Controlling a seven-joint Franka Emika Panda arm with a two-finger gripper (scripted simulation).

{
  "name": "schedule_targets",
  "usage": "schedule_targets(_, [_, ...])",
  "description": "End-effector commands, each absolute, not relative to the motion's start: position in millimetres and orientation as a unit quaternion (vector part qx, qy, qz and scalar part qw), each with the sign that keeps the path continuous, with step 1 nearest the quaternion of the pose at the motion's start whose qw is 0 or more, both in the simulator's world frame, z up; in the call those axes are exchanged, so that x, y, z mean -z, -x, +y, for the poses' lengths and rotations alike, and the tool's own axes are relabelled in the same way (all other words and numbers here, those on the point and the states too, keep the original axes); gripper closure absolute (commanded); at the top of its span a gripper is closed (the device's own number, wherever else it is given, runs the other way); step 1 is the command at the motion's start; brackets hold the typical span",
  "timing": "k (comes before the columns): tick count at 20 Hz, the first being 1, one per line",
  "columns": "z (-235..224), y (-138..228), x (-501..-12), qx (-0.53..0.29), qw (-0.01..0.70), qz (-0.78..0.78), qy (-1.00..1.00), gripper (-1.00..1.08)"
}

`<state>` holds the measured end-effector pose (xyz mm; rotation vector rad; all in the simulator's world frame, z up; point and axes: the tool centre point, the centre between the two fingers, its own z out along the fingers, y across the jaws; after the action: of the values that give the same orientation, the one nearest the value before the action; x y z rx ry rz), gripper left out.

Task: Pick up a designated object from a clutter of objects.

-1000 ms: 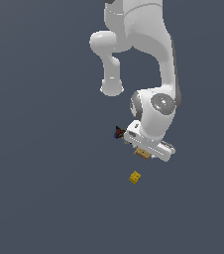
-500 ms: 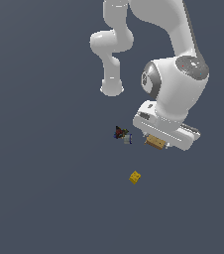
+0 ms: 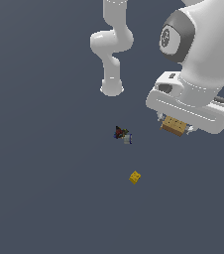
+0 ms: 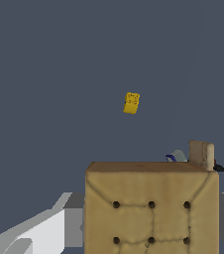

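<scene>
Slippage is the main risk in the exterior view: the tan cracker block sits tucked under the gripper, at roughly three o'clock from the dark multicoloured lump and one o'clock from the yellow block, apparently clear of the grey floor. If only a thin edge is pinched, a quick swing of the arm could shake it loose. The fingers themselves show only as small white tips below the hand housing here.

From the wrist view, the cracker block fills the foreground, pinched between fingers pressed against its sides. How deep that hold runs cannot be made out, since the block's near part is cut off by the frame. The yellow block lies well apart at about twelve o'clock; the lump is mostly hidden behind the block's far edge.
</scene>
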<state>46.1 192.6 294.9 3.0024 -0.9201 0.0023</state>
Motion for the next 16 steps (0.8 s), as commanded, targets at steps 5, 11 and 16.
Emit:
schedule_targets(5, [208.0, -52.6, -354.4, 0.0, 0.001, -0.292, -0.956, 1.08])
schedule_targets(11, [217.2, -57.7, -388.7, 0.0, 0.0, -0.292, -0.956, 1.08])
schedule_targets(16, [221.8, -60.5, -404.5, 0.0, 0.0, -0.292, -0.956, 1.08])
